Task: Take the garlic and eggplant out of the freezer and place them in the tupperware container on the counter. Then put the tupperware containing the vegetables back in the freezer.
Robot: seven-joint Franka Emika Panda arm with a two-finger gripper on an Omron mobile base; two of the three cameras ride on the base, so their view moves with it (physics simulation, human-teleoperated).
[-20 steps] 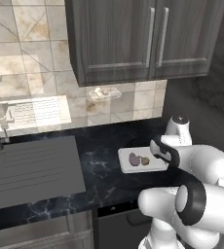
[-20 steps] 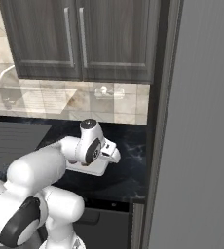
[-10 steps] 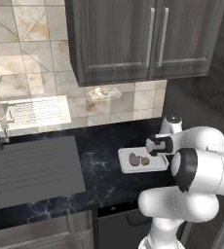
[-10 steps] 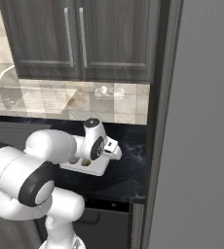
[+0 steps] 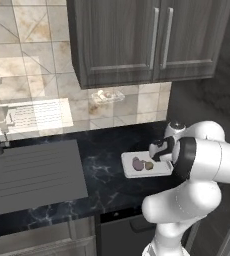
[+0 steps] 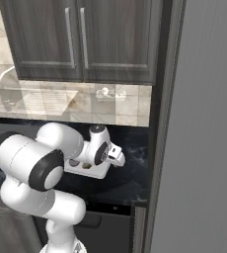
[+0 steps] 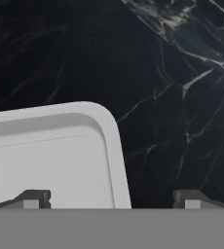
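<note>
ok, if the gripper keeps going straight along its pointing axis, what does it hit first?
Most likely the tray rim: the open gripper straddles the tray's edge, one fingertip over its floor, the other over the counter. Depth is unclear.

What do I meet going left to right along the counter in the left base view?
Sink basin → bare black counter → eggplant → garlic, both in the tupperware container → open gripper at the tray's right edge.
</note>
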